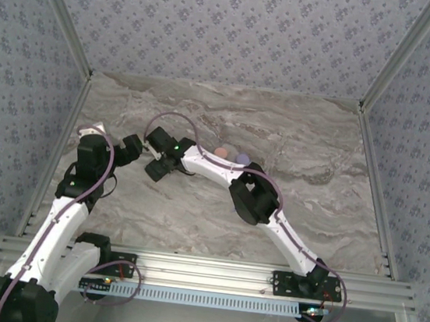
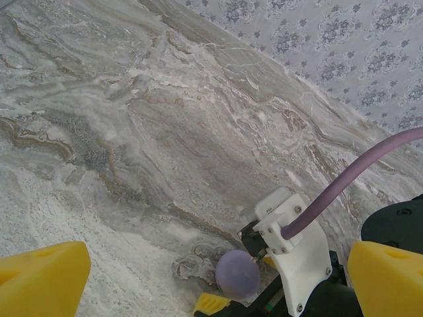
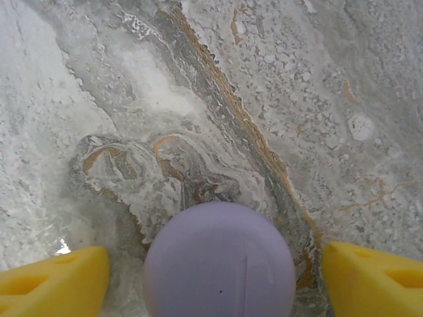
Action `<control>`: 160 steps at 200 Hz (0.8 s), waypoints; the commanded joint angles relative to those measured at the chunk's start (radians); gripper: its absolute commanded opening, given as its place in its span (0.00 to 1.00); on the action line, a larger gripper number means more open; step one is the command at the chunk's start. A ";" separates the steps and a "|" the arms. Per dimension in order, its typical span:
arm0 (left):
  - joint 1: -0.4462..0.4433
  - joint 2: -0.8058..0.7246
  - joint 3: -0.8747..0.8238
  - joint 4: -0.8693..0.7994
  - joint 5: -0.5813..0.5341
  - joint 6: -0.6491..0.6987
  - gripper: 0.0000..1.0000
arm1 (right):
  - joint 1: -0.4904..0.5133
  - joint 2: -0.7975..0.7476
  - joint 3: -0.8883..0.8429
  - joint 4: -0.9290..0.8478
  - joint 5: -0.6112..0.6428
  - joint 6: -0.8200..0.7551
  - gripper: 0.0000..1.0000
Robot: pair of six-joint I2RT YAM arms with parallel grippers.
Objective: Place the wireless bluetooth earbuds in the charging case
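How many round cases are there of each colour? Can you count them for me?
Lilac cases: 2, the first lilac case between the fingers of the right gripper, the second lilac case beside the pink one.
Pink case: 1
Total: 3

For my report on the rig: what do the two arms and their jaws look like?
The left arm and right arm have white links and black joints. A purple cable loops along each. The jaws are yellow.
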 commanded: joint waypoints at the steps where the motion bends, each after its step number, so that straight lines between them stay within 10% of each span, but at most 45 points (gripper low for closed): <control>1: 0.008 -0.015 -0.005 -0.003 -0.010 0.005 0.99 | 0.000 0.027 0.008 -0.068 0.007 0.007 0.76; 73: 0.008 -0.015 0.003 -0.006 -0.004 0.008 0.99 | -0.035 -0.138 -0.157 0.043 -0.065 0.018 0.56; 160: 0.007 0.036 0.099 0.115 0.296 0.018 0.94 | -0.206 -0.876 -0.865 0.516 -0.201 -0.209 0.55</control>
